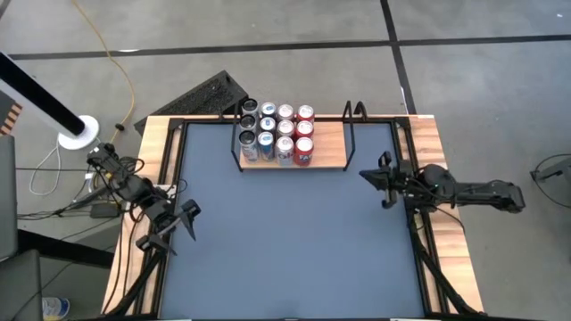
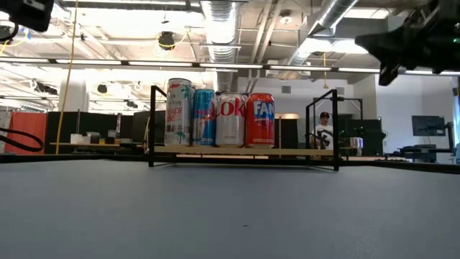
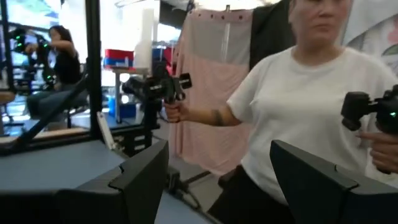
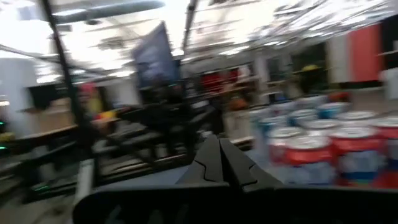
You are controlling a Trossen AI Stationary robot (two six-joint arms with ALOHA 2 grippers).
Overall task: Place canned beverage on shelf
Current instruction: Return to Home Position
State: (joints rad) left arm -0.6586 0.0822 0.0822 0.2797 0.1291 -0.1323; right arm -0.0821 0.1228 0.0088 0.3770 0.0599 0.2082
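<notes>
Handling: cans [image 1: 277,135] likely smooth, thin-walled, dentable; take mid-body.
Shelf [image 1: 328,150]: cans standing in rows.
Left hand [image 3: 217,149]: wide, empty.
Right hand [image 4: 217,149]: pinched closed, empty.

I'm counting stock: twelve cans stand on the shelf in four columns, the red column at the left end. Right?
Not quite. The red column is at the right end of the four, next to the shelf's bare half, as the high view shows. Twelve cans in four columns is correct.
</notes>
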